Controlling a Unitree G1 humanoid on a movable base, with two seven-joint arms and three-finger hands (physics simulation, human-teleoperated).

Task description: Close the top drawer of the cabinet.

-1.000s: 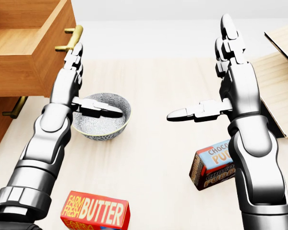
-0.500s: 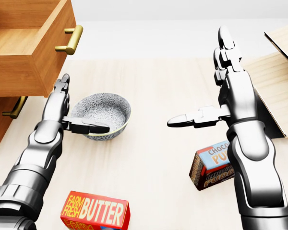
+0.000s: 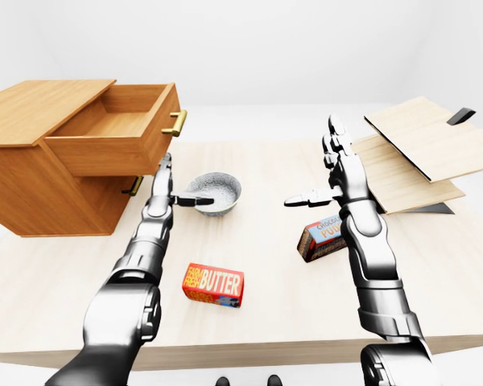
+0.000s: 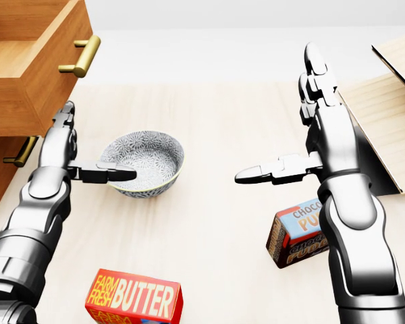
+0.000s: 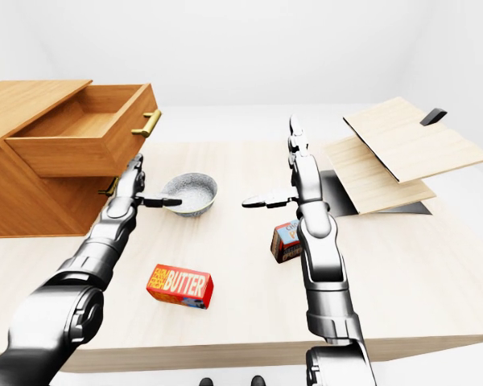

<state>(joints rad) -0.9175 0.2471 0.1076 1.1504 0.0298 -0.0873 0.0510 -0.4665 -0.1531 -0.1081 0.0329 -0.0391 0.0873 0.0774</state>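
left-eye view: top drawer (image 3: 117, 137) stands pulled out of the wooden cabinet (image 3: 40, 181), upper left.
left hand (image 4: 71, 158): fingers spread, below the drawer, beside a patterned bowl (image 4: 145, 162).
right hand (image 4: 310, 128): fingers spread, empty.

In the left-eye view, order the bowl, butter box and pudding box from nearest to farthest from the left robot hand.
From the left robot hand:
1. Bowl, just to its right.
2. Butter box, below it, lower centre.
3. Pudding box, far right, beside the right arm.
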